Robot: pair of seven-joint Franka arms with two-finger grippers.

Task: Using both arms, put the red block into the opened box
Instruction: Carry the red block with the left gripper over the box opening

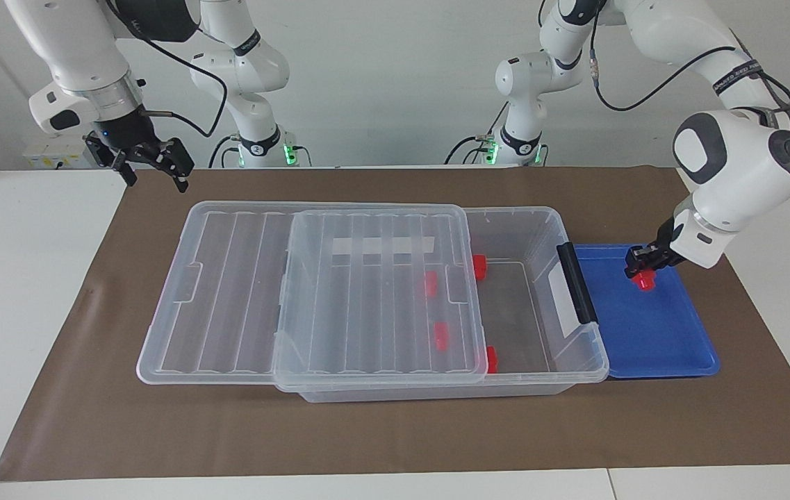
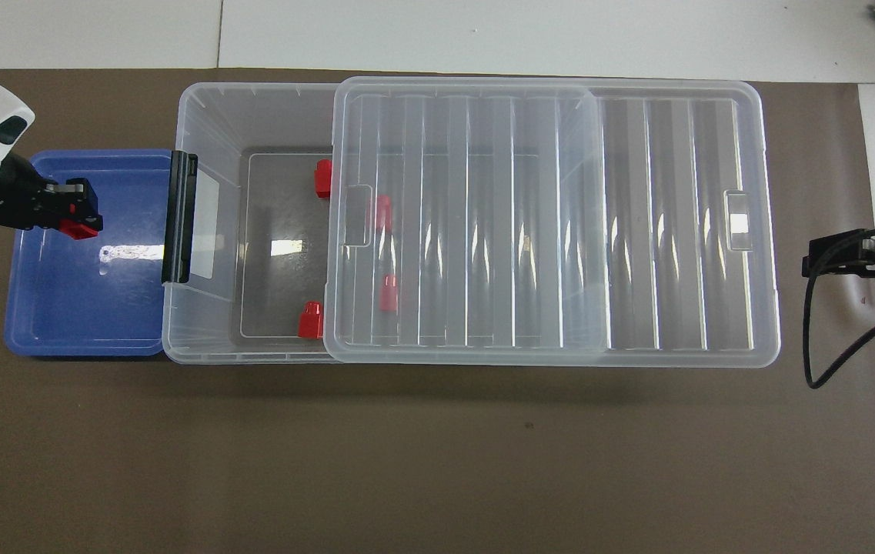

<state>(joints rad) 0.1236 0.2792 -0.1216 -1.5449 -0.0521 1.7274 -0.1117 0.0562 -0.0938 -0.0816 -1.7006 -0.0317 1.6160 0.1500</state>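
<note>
My left gripper [image 1: 640,270] [image 2: 81,216] is shut on a small red block [image 1: 644,280] [image 2: 80,229] and holds it a little above the blue tray [image 1: 659,340] [image 2: 83,308]. The clear box [image 1: 549,217] [image 2: 206,108] lies beside the tray. Its ribbed lid [image 1: 381,298] [image 2: 529,223] is slid toward the right arm's end, so the end next to the tray is uncovered. Several red blocks [image 1: 479,266] [image 2: 322,178] lie inside, some of them under the lid. My right gripper [image 1: 155,177] [image 2: 816,258] hangs open and empty over the mat, off the lid's end.
A brown mat [image 1: 395,430] [image 2: 437,446] covers the table under the box and the tray. A black handle [image 1: 577,285] [image 2: 180,217] sits on the box's end next to the tray. A black cable [image 2: 837,338] hangs from the right gripper.
</note>
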